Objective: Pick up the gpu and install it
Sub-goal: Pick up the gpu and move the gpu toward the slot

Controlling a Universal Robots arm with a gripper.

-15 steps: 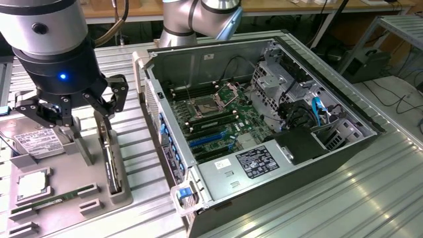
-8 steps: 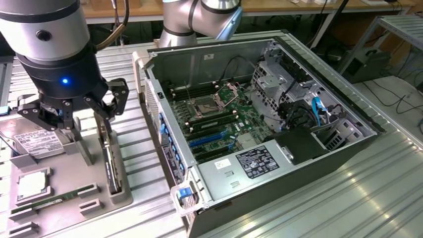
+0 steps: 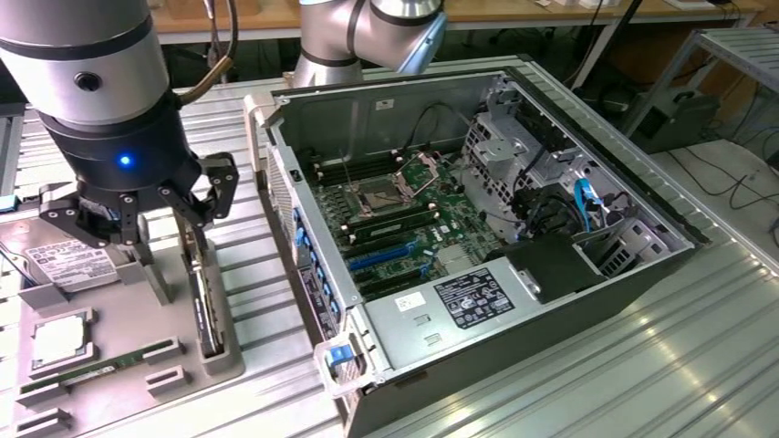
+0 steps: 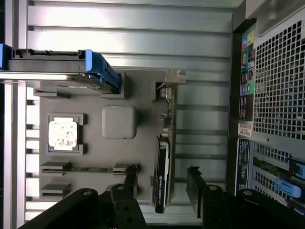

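- One gpu [image 3: 204, 301] stands on its long edge in a slot of the gray tray [image 3: 134, 315], just beside the open computer case [image 3: 319, 119].
- The gripper [image 3: 164, 219] hovers above it, fingers [image 4: 195, 191] spread wide, one on each side of the card, holding nothing.
- The card is probably light and stiff but fragile. The flat faces near the upper edge look like the safest hold.
- There is open room overhead, while the slot walls and the case wall crowd the sides.
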